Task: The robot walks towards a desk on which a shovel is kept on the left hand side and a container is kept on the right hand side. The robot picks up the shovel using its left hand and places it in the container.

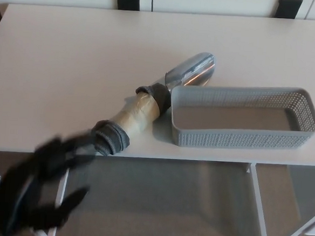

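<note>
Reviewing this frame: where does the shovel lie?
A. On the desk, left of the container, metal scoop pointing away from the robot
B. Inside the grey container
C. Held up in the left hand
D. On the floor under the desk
A: the shovel lies flat on the desk beside the empty container, while the blurred left hand has not gripped it.

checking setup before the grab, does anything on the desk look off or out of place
Nothing is spilled or broken. The shovel lies diagonally, its metal scoop right by the far left corner of the empty container, and its grey handle end reaches the desk's front edge. The left hand is motion-blurred, open, not touching it.
</note>
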